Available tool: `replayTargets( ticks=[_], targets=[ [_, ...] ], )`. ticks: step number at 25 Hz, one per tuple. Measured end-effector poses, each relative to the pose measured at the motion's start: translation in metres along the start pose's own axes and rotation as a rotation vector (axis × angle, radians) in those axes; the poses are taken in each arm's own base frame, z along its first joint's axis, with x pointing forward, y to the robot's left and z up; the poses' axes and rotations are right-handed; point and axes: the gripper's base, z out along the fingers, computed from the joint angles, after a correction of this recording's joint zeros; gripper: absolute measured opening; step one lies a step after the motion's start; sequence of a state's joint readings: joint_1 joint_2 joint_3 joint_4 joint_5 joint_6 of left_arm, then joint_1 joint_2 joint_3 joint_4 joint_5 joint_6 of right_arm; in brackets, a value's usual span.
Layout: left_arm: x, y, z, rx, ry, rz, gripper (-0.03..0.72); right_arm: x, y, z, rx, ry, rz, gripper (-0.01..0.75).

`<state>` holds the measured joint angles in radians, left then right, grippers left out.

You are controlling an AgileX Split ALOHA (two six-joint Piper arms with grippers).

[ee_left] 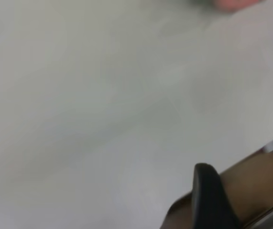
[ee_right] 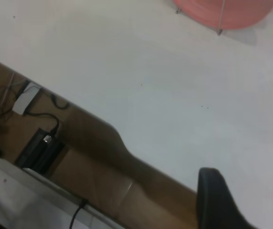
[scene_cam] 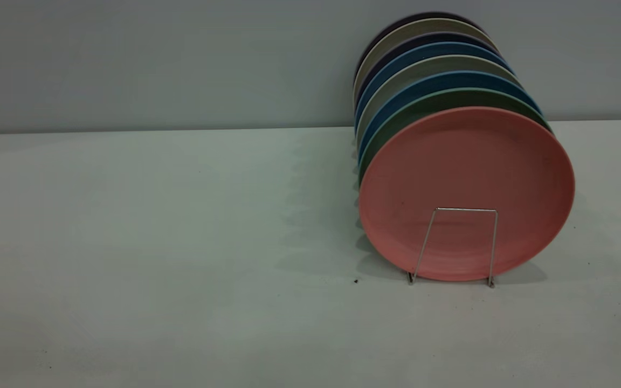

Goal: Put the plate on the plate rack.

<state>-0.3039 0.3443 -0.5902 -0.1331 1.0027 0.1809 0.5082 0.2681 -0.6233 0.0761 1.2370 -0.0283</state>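
The salmon-pink plate [scene_cam: 467, 178] stands upright on edge at the front of the wire plate rack [scene_cam: 467, 209], behind the rack's front loop, right of the table's middle. Its lower edge [ee_right: 227, 9] and the rack's wires [ee_right: 220, 16] show far off in the right wrist view. In the left wrist view the plate is only a pink blur [ee_left: 231, 4]. Neither arm appears in the exterior view. My left gripper [ee_left: 246, 200] hangs open over the table's near edge, holding nothing. My right gripper [ee_right: 249, 200] is also open and empty, well back from the rack.
Behind the pink plate stand several more plates, among them a teal-green one [scene_cam: 450, 97] and a blue one [scene_cam: 440, 81]. The table [scene_cam: 154, 242] stretches bare to the left. Beyond its edge lie cables, a black adapter [ee_right: 41, 145] and a white box [ee_right: 24, 98].
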Motion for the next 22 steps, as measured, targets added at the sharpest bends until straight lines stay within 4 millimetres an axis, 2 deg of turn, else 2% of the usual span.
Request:
replayTargets(
  ticks=[8,16,22],
  targets=[
    [0.038,0.0,-0.031,-0.11,-0.161,-0.001,0.402,0.012,0.002,0.011,-0.032,-0.08,-0.021,0.337],
    [0.048,0.004,-0.028,-0.161,-0.141,-0.029,0.402,0.012,0.001,0.008,-0.01,-0.12,-0.047,0.337],
    [0.06,0.006,-0.024,-0.193,-0.155,-0.055,0.402,0.027,0.0,0.008,0.001,-0.174,-0.055,0.336]
  ],
)
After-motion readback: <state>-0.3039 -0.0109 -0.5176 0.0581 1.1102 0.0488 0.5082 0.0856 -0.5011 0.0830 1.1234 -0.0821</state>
